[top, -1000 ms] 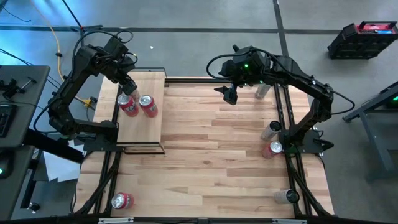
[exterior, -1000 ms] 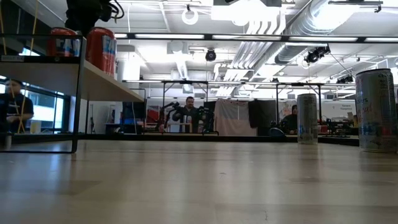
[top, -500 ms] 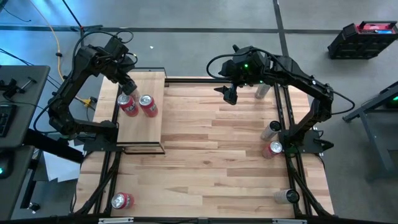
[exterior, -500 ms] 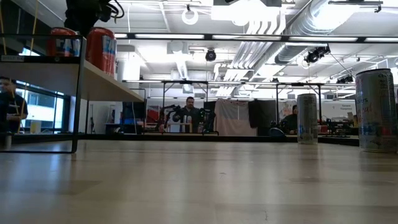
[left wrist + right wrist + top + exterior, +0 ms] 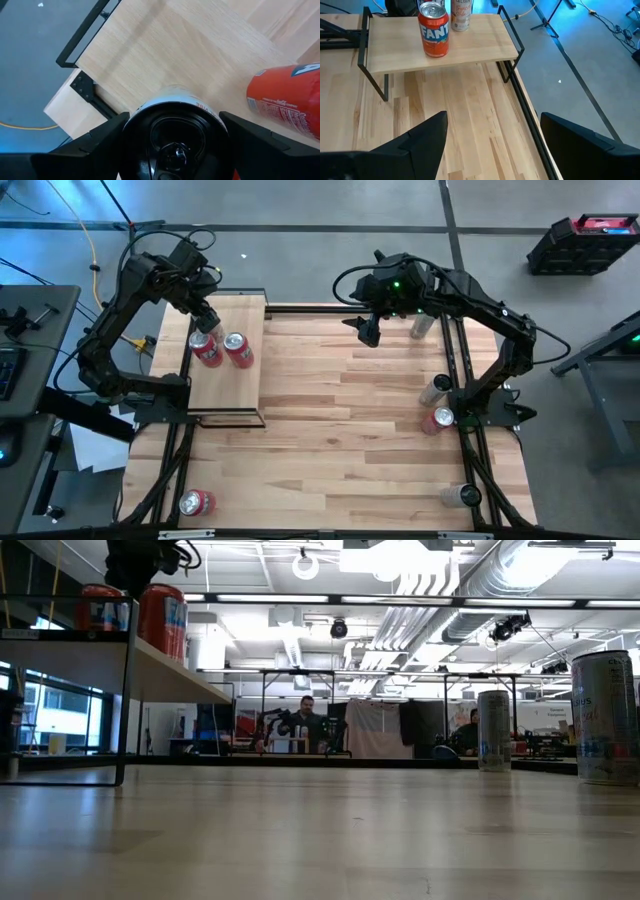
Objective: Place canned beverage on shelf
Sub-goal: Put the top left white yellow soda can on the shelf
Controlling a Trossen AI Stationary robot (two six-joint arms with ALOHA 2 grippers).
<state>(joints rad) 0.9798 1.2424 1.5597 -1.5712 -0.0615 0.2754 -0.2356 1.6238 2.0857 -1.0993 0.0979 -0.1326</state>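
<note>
The shelf [image 5: 232, 390], a pale board in a black frame, stands on the table's left side. Three cans stand upright on it. One is an orange-red can [image 5: 238, 350] [image 5: 433, 30]. Another is a red-and-white can [image 5: 204, 348] [image 5: 461, 15] just to its left. My left gripper [image 5: 205, 320] [image 5: 172, 125] reaches down over the red-and-white can and is part open around it. My right gripper [image 5: 368, 330] [image 5: 492, 150] hangs open over the table's far middle, facing the shelf, with nothing between its fingers. My left gripper has the red-and-white can between its two fingers [image 5: 100, 145], one on each side of the can's upper wall [image 5: 170, 97]. The fingers come from above, pointing steeply down. The can top reaches far back between them. The can stands upright with its bottom on the shelf board.
A red can [image 5: 195, 502] stands near the table's front left corner. Along the right edge stand several more cans, silver [image 5: 435, 390] [image 5: 462, 496] and red [image 5: 440, 418]. Another stands at the far right [image 5: 422, 325]. The table's middle planks [image 5: 340, 420] are bare.
</note>
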